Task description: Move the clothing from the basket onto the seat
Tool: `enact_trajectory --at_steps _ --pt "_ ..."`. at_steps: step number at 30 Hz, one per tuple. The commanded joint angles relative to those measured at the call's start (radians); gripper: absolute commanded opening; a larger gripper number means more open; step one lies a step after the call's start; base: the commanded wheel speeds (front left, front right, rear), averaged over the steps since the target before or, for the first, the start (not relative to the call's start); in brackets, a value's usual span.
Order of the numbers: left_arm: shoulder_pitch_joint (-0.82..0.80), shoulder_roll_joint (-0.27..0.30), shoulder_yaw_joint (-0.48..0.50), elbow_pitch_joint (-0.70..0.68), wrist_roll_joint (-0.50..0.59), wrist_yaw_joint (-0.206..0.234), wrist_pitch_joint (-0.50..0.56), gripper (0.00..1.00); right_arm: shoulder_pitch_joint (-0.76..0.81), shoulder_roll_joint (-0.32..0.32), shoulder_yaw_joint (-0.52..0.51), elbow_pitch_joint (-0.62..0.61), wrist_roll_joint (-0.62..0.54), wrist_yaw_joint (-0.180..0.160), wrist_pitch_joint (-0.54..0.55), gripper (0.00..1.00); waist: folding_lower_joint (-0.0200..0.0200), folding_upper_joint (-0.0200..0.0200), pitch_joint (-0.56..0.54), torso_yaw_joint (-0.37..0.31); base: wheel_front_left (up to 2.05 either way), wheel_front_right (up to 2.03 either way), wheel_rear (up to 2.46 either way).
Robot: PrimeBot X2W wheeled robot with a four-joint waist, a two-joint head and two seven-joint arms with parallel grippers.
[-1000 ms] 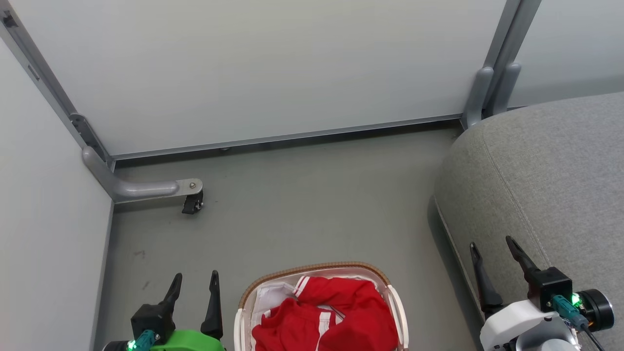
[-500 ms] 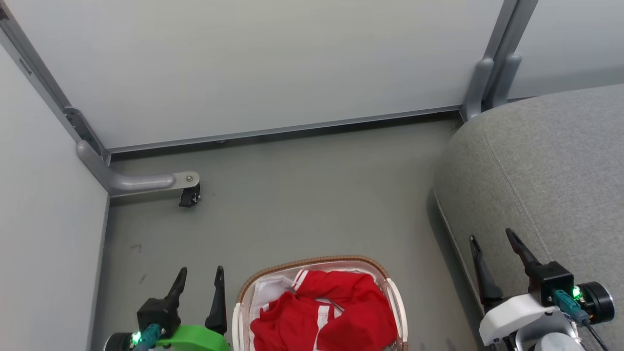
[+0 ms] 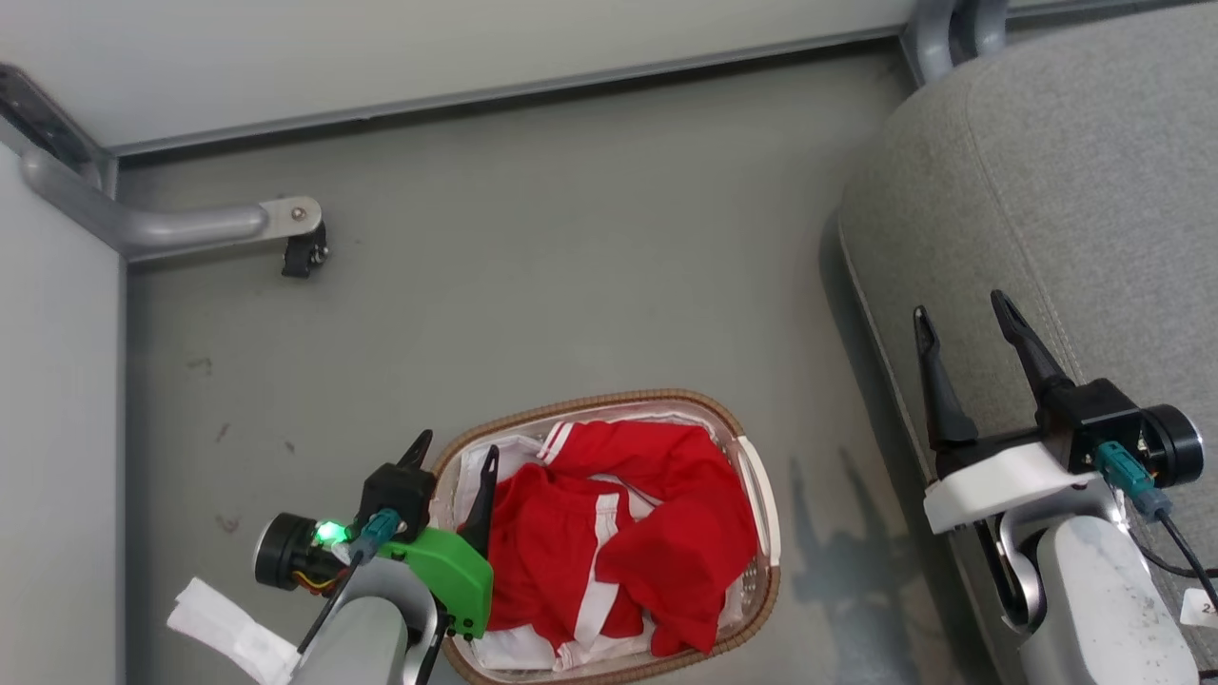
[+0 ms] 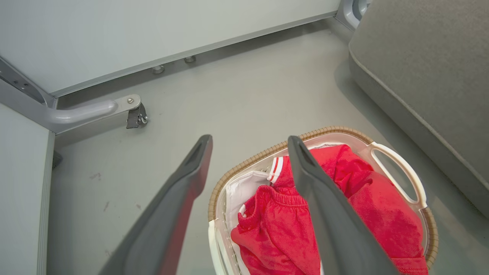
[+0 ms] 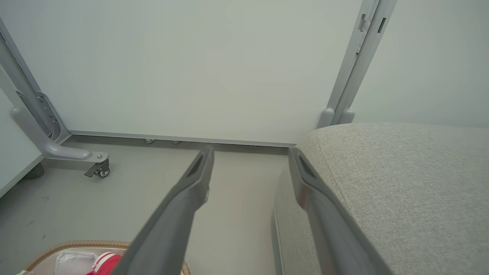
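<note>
Jaws spread, left arm [image 3: 362, 633] over basket [image 3: 609, 395] rim

The right gripper [image 5: 251, 152] hung with its two dark fingers spread wide above the grey floor [image 5: 126, 198]. The seat [image 5: 401, 183] lay just past its right finger. Low beside its left finger showed the basket [image 5: 76, 244] rim and a scrap of red clothing [image 5: 105, 263]. A pale wall panel [image 5: 198, 68] stood ahead.

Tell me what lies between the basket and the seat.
Bare grey floor with a faint shadow lies between the basket and the seat; the head view shows it.
</note>
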Motion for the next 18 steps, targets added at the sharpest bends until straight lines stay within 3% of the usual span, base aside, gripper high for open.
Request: enact_trajectory --at_steps 1,11,18 --pt "-0.051 0.007 -0.018 0.040 0.015 -0.004 0.000 1.00 -0.028 -0.004 0.003 -0.007 0.007 -0.001 -0.005 1.00 -0.0001 -0.0001 0.176 -0.064 0.00 0.00 0.00" --pt "-0.232 0.012 -0.156 0.331 0.083 -0.011 0.003 1.00 -0.115 -0.004 0.051 -0.038 -0.015 -0.001 -0.005 1.00 -0.0001 -0.0001 0.365 -0.123 0.00 0.00 0.00" --pt "-0.333 0.026 -0.190 0.455 0.096 -0.012 0.014 1.00 -0.168 -0.004 0.088 -0.061 0.009 -0.001 -0.005 1.00 -0.0001 -0.0001 0.466 -0.153 0.00 0.00 0.00"
